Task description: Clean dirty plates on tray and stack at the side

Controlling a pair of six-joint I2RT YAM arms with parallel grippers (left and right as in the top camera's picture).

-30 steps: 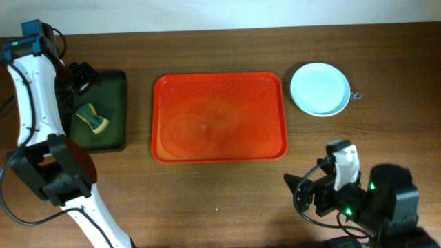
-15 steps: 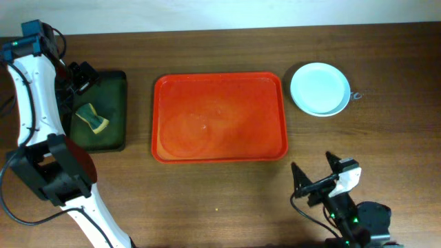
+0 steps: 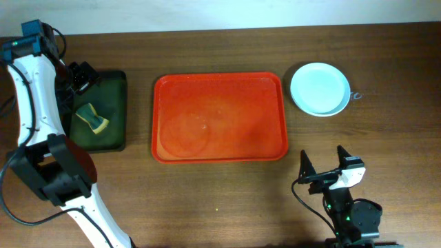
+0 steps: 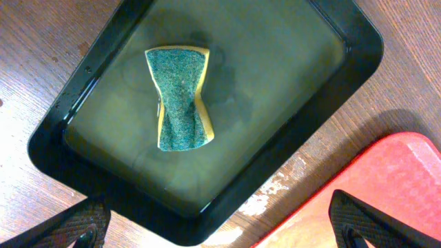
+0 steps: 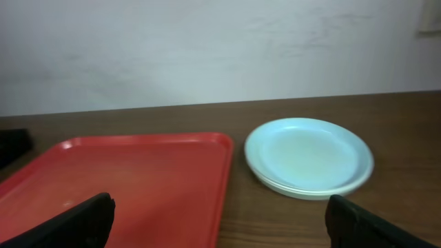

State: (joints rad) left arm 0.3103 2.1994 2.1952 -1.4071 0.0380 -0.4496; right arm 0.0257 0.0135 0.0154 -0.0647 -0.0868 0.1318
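Overhead, the plates (image 3: 319, 88) lay stacked just right of the tray (image 3: 219, 117); the right hand (image 3: 324, 165), fingers apart, was nearer them than the left hand (image 4: 220, 224), likewise apart.

We see a dark brown wooden table (image 3: 207, 207) with fine grain that fills nearly the whole overhead view. Behind its far edge stands a plain off-white wall (image 5: 207, 48), faintly scuffed. The light is soft and even, leaving a dull sheen on the wood.
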